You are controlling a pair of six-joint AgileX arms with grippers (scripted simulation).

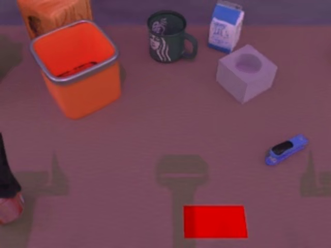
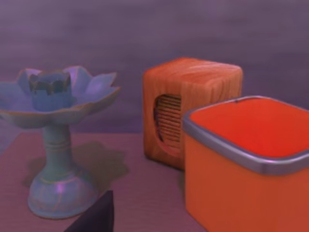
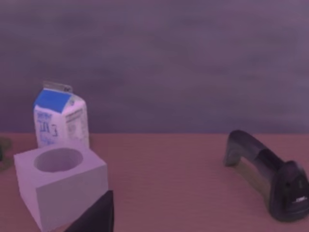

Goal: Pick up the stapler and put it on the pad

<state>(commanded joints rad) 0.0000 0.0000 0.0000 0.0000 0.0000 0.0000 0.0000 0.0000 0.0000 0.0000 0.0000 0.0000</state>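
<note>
Beside stapler (image 1: 286, 149), no fingers.

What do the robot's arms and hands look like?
Little shows. The left arm is out of the top view. Each wrist view shows only a dark pointed tip. The right arm is out of sight.

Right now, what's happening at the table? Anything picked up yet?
Nothing is held yet. The stapler lies on the table at the right side, apart from the pad, which sits bare near the front edge. Both arms are out of the top view.
</note>
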